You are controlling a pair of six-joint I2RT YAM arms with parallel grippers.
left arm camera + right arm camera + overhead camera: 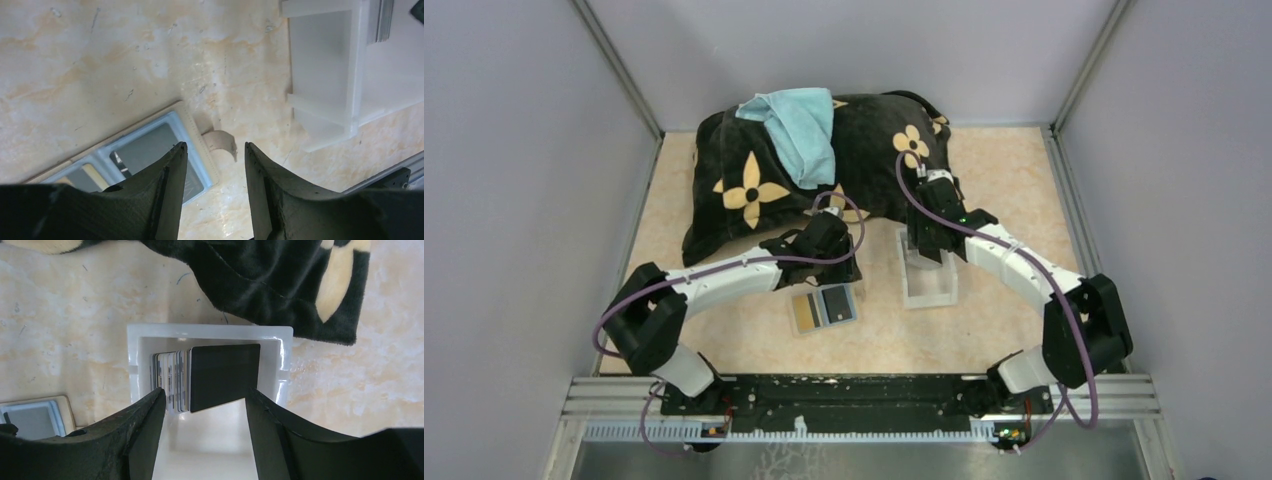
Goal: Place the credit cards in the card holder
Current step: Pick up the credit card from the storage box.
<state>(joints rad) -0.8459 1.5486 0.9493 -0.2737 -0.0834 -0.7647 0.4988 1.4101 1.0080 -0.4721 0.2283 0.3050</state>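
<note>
— What does the overhead view show?
— A tan leather-like bifold card holder [824, 308] lies open on the marbled beige table [744, 340], with a gold card [805, 313] and a dark grey card [836, 303] in it; the left gripper [842, 268] hangs at its far edge; the right gripper [927, 252] hangs over a white open plastic tray [929, 285]; behind them a black plush cushion [754, 190] with tan flowers carries a light blue cloth [799, 130].
— Left wrist?
— Jaws parted and empty above the holder's snap tab [220, 142].
— Right wrist?
— Jaws wide, gripping nothing; an upright black card [225, 375] fronts a stack of cards [170, 382] in the tray; their print is too small to read.
</note>
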